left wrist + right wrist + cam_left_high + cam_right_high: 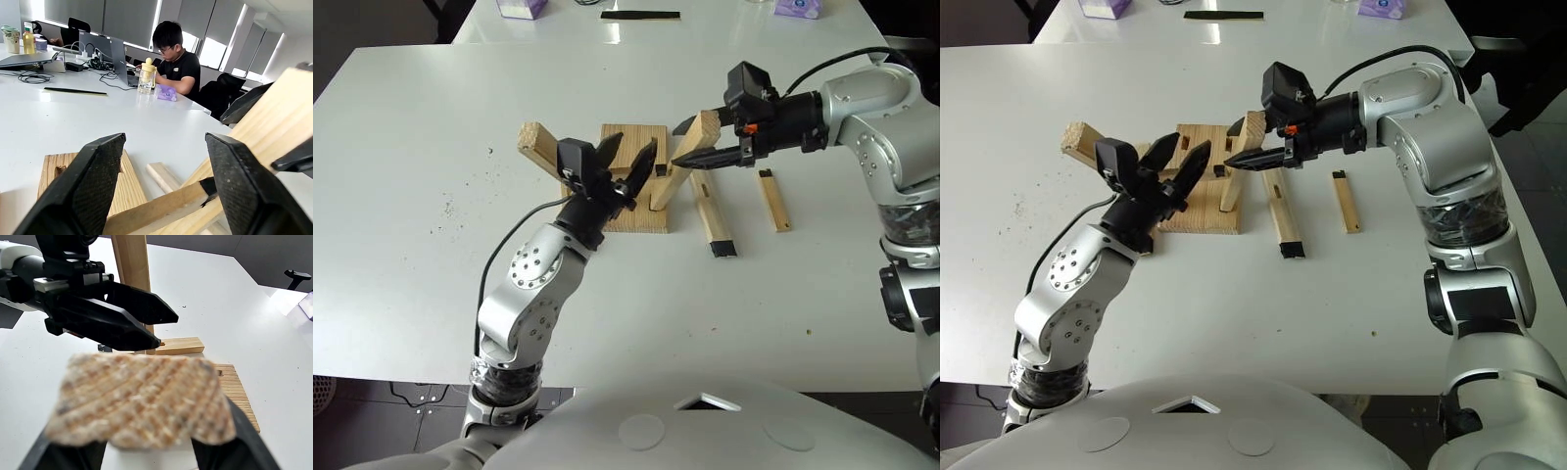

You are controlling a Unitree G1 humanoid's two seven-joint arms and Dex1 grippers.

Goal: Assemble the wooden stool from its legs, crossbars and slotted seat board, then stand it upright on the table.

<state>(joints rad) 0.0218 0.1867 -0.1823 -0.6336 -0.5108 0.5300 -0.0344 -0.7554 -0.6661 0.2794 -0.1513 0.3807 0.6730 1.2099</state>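
Note:
The slotted seat board (pixel 625 212) lies flat in the middle of the table. One wooden leg (pixel 690 157) leans up from its right side, and my right gripper (pixel 697 158) is shut on it near the upper end; its end grain (pixel 137 396) shows close up between the fingers. A second leg (pixel 536 144) slants up from the board's left side. My left gripper (pixel 626 162) hovers open over the board between the two legs, its fingers (pixel 98 181) straddling a wooden bar (pixel 156 208) without touching it.
A loose leg with a black end (pixel 715 223) and a short crossbar (pixel 773 201) lie on the table right of the board. A black strip (pixel 640 15) and tissue packs (pixel 521 8) lie on the far table. The near table is bare white.

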